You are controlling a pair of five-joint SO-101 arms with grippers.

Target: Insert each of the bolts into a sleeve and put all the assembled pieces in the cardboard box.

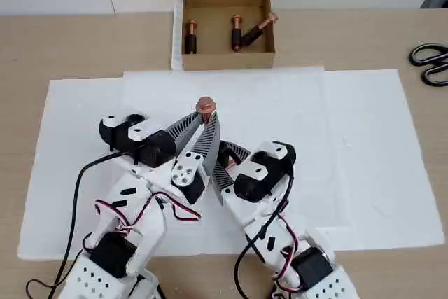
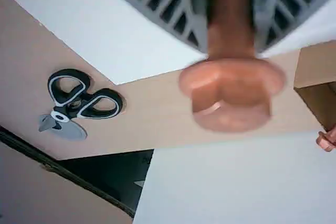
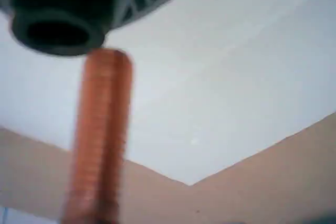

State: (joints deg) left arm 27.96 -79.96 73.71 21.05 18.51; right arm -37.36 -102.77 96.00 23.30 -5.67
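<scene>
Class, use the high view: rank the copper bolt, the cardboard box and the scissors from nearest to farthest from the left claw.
1. Bolt: gripped in the left claw, its head toward the box.
2. Cardboard box: straight beyond the claw, past the white sheet.
3. Scissors: far off at the table's right edge.

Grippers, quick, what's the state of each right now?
Left gripper: closed on the bolt.
Right gripper: closed on the sleeve.
</scene>
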